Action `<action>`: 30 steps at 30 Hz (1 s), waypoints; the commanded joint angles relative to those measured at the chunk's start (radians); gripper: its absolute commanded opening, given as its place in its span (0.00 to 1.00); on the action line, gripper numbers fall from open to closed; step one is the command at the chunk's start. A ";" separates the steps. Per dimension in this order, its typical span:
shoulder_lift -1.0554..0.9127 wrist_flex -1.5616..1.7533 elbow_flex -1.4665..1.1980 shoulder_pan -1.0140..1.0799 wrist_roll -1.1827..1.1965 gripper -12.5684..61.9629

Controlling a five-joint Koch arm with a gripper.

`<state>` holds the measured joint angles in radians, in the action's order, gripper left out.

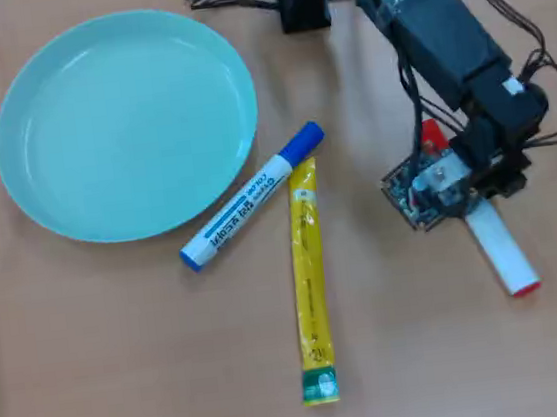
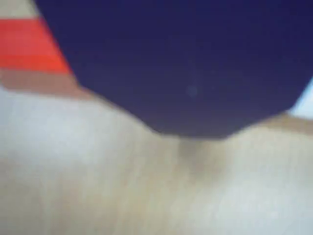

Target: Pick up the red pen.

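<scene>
The hand sits over the red pen near its cap; whether it grips, I cannot tell. The pen looks light, stiff and smooth; best held mid-barrel.

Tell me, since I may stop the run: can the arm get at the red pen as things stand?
Probably yes. In the overhead view the tool is already over the red pen, near its cap end, with nothing beside it; the blue marker and yellow tube lie apart. Whether it has closed cannot be told.
</scene>
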<state>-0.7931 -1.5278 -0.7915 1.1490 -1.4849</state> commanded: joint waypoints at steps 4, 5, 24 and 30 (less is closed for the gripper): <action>0.000 0.003 0.015 -0.035 0.179 0.09; 0.002 0.006 0.020 -0.035 0.227 0.08; -0.015 -0.064 0.014 -0.038 0.227 0.08; -0.137 -0.147 0.023 -0.037 0.278 0.08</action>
<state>-0.8268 -1.5953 -0.7931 1.1137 -1.2410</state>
